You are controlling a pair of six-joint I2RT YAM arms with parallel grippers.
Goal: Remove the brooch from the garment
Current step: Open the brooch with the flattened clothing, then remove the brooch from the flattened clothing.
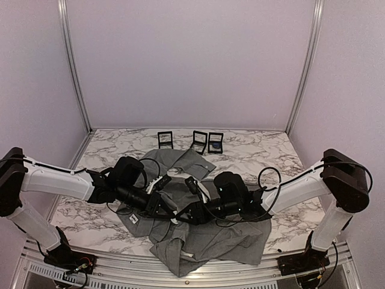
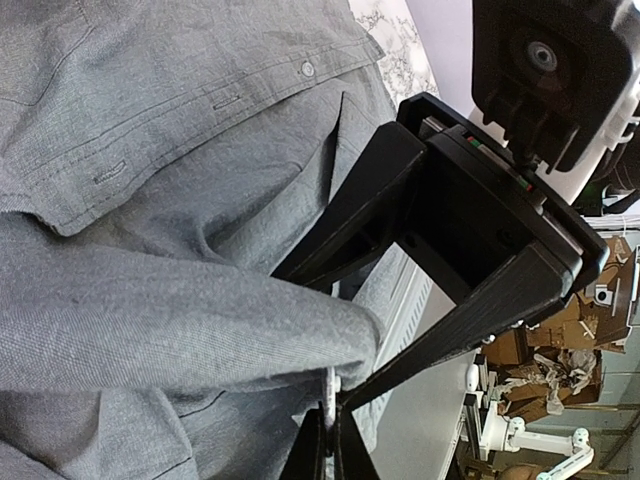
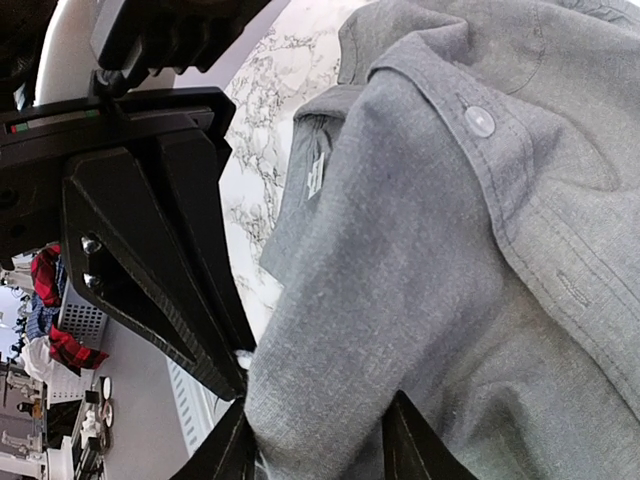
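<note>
Jaws of 2 grippers in 1 garment

Light: even, soft, diffuse.
Shadows: faint, cast under the arms.
Focus: cloth weave rendered sharply; backgrounds blurred.
Edges: bowed in the overhead view.

One grey button-up collared cloth shirt lies crumpled on the one white marble-patterned table — a single garment. Two white-and-black robot arms reach in, each ending in one black two-finger gripper: the left gripper and the right gripper. At the back stand three small black open boxes — one of them with a blue inside.
</note>
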